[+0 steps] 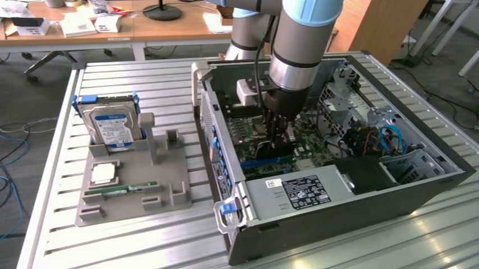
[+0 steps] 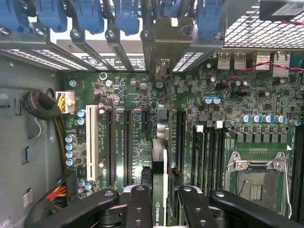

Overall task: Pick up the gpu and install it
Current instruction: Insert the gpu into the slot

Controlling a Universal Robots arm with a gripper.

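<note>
You are gripping the gpu (image 2: 159, 166) edge-on in the partly closed end effector (image 2: 164, 202), carrying it straight beneath the fingers over the motherboard (image 2: 228, 109), its long axis running along the motherboard's expansion slots (image 2: 127, 142).

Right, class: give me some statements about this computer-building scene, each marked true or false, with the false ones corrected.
1. The gripper holds the gpu edge-on above the motherboard. True.
2. The hard drive lies flat inside the computer case. False: it stands upright in the grey holder, outside the case.
3. The RAM stick lies on the grey holder. True.
4. The computer case is closed up. False: it lies open, with the motherboard showing and the arm reaching inside.
</note>
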